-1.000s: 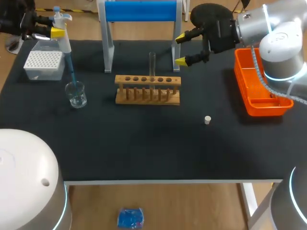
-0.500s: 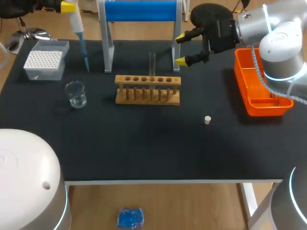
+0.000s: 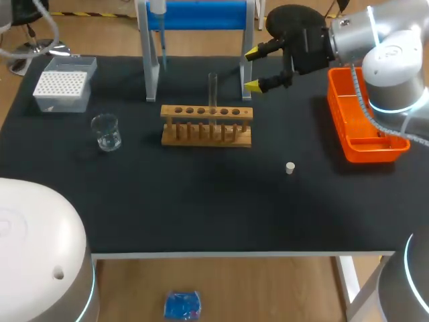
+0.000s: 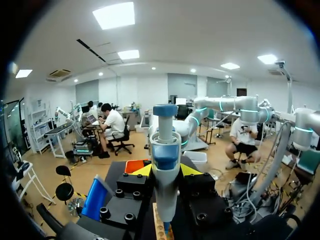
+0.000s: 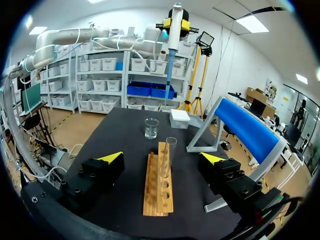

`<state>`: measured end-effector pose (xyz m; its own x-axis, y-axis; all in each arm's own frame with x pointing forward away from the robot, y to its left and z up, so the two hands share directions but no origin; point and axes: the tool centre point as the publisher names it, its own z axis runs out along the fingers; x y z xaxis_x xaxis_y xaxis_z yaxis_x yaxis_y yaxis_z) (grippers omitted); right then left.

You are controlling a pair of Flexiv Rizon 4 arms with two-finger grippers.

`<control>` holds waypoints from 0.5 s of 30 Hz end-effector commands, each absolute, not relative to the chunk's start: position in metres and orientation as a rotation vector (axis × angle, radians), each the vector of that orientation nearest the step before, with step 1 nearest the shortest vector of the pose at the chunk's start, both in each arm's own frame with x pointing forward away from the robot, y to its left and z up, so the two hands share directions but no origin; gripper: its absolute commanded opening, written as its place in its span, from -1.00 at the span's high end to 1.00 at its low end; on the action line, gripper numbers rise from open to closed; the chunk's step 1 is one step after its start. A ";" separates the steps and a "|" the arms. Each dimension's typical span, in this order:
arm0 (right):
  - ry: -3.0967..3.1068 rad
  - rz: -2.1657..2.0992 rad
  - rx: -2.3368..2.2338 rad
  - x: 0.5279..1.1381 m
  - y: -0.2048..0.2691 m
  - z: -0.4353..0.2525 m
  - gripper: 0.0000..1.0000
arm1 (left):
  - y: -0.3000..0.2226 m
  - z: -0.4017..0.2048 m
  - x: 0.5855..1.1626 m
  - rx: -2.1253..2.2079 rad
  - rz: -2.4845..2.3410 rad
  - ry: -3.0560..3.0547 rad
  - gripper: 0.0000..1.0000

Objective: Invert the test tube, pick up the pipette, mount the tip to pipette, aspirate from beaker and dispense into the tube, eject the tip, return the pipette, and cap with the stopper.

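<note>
The pipette (image 3: 157,8) has shifted right, away from the tip box (image 3: 62,87).

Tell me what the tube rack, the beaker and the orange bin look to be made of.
The tube rack looks like wood: pale tan, matt, faint grain. The beaker is clear glass or clear plastic; the black table shows through it and its rim glints. The orange bin is likely moulded plastic: uniform bright colour, smooth, slightly glossy wall.
</note>
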<state>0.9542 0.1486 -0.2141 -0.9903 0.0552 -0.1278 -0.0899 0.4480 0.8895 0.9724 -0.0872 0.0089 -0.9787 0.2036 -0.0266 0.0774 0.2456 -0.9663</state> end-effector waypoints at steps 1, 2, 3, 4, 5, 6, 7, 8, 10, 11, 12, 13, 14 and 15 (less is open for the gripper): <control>2.552 1.583 -0.033 0.954 0.148 -0.214 -1.00 | -0.117 0.013 0.992 -0.399 1.743 -2.306 1.00; 2.552 1.583 -0.033 0.954 0.148 -0.214 -1.00 | -0.125 0.012 0.992 -0.411 1.730 -2.298 1.00; 2.552 1.583 -0.033 0.954 0.148 -0.214 -1.00 | -0.130 0.012 0.991 -0.421 1.718 -2.298 1.00; 2.552 1.583 -0.033 0.954 0.148 -0.214 -1.00 | -0.134 0.012 0.990 -0.430 1.720 -2.283 1.00; 2.552 1.583 -0.033 0.954 0.148 -0.214 -1.00 | -0.140 0.013 0.990 -0.439 1.722 -2.270 1.00; 2.552 1.583 -0.033 0.954 0.148 -0.214 -1.00 | -0.144 0.013 0.989 -0.445 1.715 -2.272 1.00; 2.552 1.583 -0.033 0.954 0.148 -0.214 -1.00 | -0.148 0.013 0.989 -0.454 1.711 -2.270 1.00; 2.552 1.583 -0.033 0.954 0.148 -0.214 -1.00 | -0.151 0.013 0.989 -0.462 1.712 -2.258 1.00; 2.552 1.583 -0.033 0.954 0.148 -0.214 -1.00 | -0.158 0.013 0.989 -0.474 1.705 -2.253 1.00; 2.552 1.583 -0.033 0.954 0.148 -0.214 -1.00 | -0.160 0.013 0.989 -0.480 1.710 -2.235 1.00; 2.552 1.583 -0.033 0.954 0.148 -0.214 -1.00 | -0.163 0.012 0.990 -0.484 1.714 -2.219 1.00; 2.552 1.583 -0.033 0.954 0.148 -0.214 -1.00 | -0.166 0.011 0.990 -0.485 1.713 -2.218 1.00; 2.552 1.583 -0.033 0.954 0.148 -0.214 -1.00 | -0.168 0.011 0.990 -0.485 1.710 -2.221 1.00; 2.552 1.583 -0.033 0.954 0.148 -0.214 -1.00 | -0.170 0.011 0.990 -0.488 1.710 -2.214 1.00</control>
